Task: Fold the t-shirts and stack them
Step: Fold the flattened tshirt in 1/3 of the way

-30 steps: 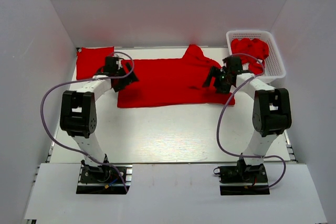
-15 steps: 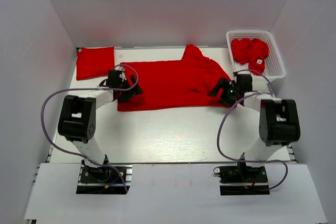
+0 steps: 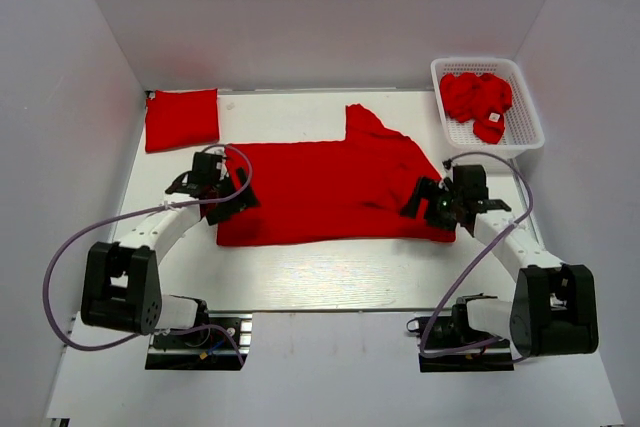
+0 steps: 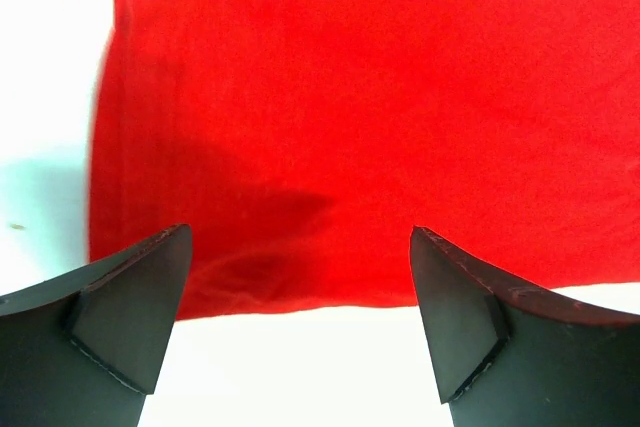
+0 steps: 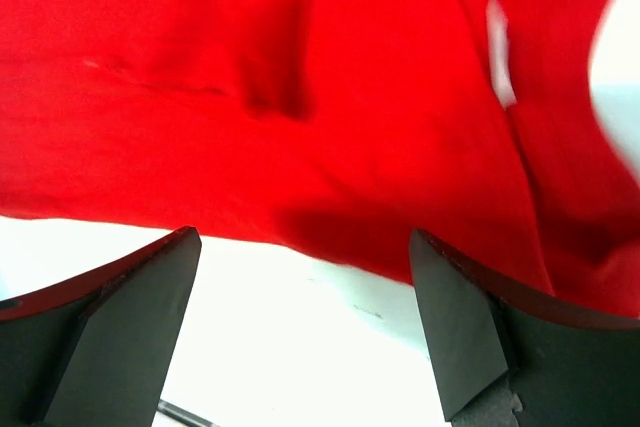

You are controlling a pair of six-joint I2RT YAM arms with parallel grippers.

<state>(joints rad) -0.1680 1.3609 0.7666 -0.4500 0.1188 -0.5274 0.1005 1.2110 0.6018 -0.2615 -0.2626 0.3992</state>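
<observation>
White basket (image 3: 529, 107) (shirts (image 3: 475, 97) inside) sits opposite 1 folded shirt (image 3: 182, 119).

We take this for a robotics lab cell, a purpose-built test enclosure. Plain white panels (image 3: 70, 97) box in a white worktop (image 3: 330, 267) on its left, back and right sides. Two black-and-white robot arms, the left arm (image 3: 160, 227) and the right arm (image 3: 515, 247), are bolted on metal base plates (image 3: 195, 332) at the near edge. Each trails a loose purple cable (image 3: 46, 292). What lies on the worktop reads as trial material: identical red t-shirts (image 3: 320, 187), one spread flat, one folded at the far left corner, more heaped in a white mesh basket (image 3: 527, 115). The light is even and flat throughout.
</observation>
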